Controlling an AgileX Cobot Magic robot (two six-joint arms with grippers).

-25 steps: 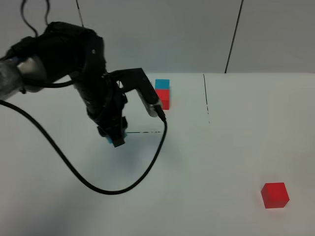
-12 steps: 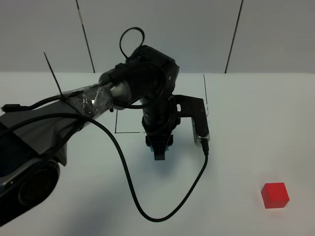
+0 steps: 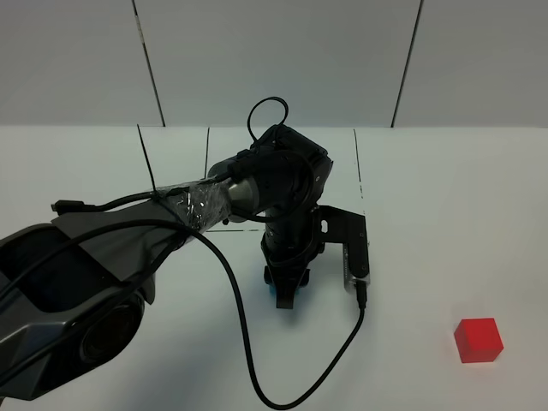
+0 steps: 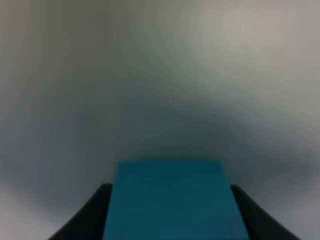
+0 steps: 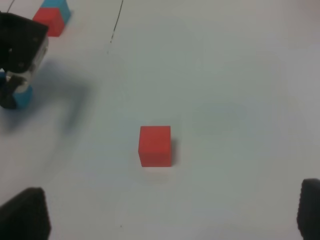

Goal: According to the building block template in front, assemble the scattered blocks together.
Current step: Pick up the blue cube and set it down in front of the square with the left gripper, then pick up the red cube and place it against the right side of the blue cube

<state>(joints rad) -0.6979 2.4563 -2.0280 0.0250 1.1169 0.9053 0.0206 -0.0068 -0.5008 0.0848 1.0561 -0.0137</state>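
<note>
White bench [image 3: 445, 197]; a black left arm [image 3: 274, 180] reaches to its middle, gripping a cyan-blue cube [image 4: 172, 200].

The left end effector [image 3: 283, 293] is clamped on that cube, low over the bench (contact unclear). The right end effector [image 5: 167, 215] hangs spread wide and empty facing the red cube [image 3: 478, 339], well apart at front right. The template pair [image 5: 51, 17] sits at the far side. Both cubes look light, rigid and matte; opposite flat faces, taken squarely, should grip best.
</note>
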